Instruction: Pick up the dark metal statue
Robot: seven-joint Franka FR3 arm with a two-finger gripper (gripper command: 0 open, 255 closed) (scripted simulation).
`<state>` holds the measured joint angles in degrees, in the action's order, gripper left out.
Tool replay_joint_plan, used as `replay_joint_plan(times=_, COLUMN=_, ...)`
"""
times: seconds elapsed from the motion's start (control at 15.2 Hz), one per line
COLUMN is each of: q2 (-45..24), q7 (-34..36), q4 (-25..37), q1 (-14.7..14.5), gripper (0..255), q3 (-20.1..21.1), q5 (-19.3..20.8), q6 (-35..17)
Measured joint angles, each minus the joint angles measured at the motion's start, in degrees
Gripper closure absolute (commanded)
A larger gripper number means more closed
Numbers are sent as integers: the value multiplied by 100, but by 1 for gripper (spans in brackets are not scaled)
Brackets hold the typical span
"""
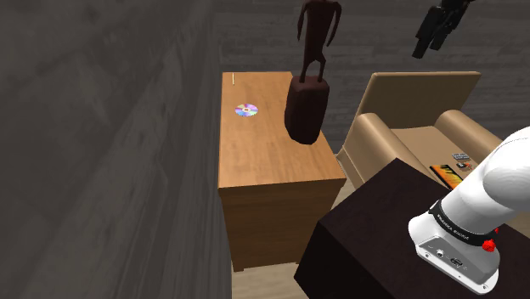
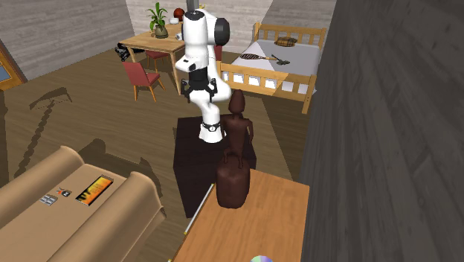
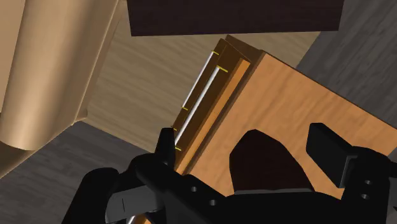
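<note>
Hovering tool (image 3: 245, 145), open, beside statue (image 1: 307, 102)

Carrier here is a wooden dresser (image 1: 280, 161) with pale bar handles on its drawer fronts, down in front of the gripper (image 3: 242, 139). On top stands the dark brown statue (image 1: 307, 102), upright and lined up between the spread fingers without touching them. There's also a shiny disc (image 1: 246, 110) on the statue's far side from the gripper.

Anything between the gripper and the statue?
Nothing visible. The open gripper hangs to the side of the statue, which stands on the wooden cabinet; the disc lies apart from it, off that path.
</note>
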<state>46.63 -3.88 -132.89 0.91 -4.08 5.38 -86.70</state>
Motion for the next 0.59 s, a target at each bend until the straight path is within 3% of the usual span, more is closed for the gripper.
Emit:
replay_joint_plan(times=0.2, q2=74, q7=-233, q4=-233, q1=-97, gripper=0, q3=-115, q5=0, q6=-434)
replay_joint_plan(times=0.59, q2=99, q7=-1484, q4=-1085, q1=-645, gripper=0, q3=-793, q5=-78, q6=-2680)
